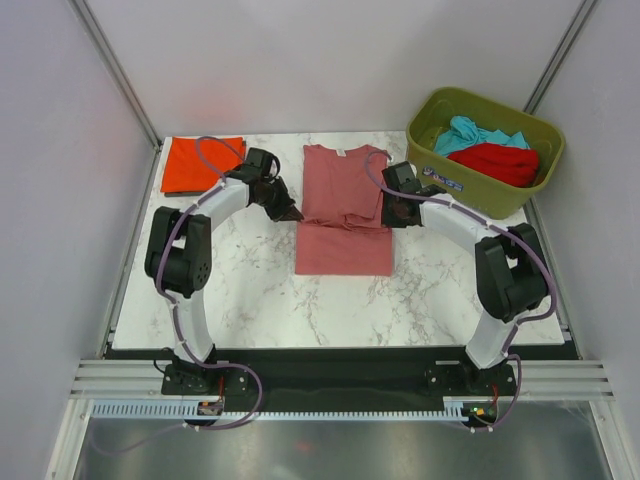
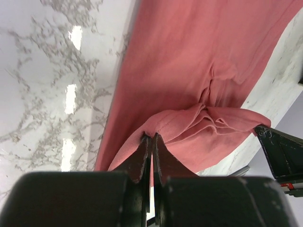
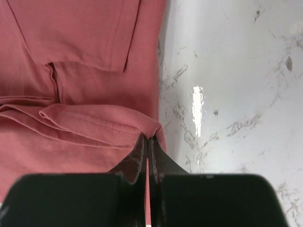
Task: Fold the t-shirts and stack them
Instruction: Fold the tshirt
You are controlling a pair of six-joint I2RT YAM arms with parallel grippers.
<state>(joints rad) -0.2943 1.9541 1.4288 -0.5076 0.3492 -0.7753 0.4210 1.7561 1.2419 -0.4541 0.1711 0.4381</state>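
Observation:
The dusty pink t-shirt (image 1: 343,205) lies on the marble table, sleeves folded in, its lower part doubled toward the collar. My left gripper (image 1: 290,212) is shut on the shirt's left folded edge (image 2: 156,127). My right gripper (image 1: 390,215) is shut on the right folded edge (image 3: 147,126). Both hold the hem fold bunched across the shirt's middle. A folded bright orange-red t-shirt (image 1: 200,163) lies at the far left corner. A teal shirt (image 1: 475,133) and a bright red shirt (image 1: 505,162) lie in the bin.
The olive-green plastic bin (image 1: 452,180) stands at the far right corner, next to my right arm. White walls enclose the table on three sides. The table's (image 1: 250,300) near part shows bare marble.

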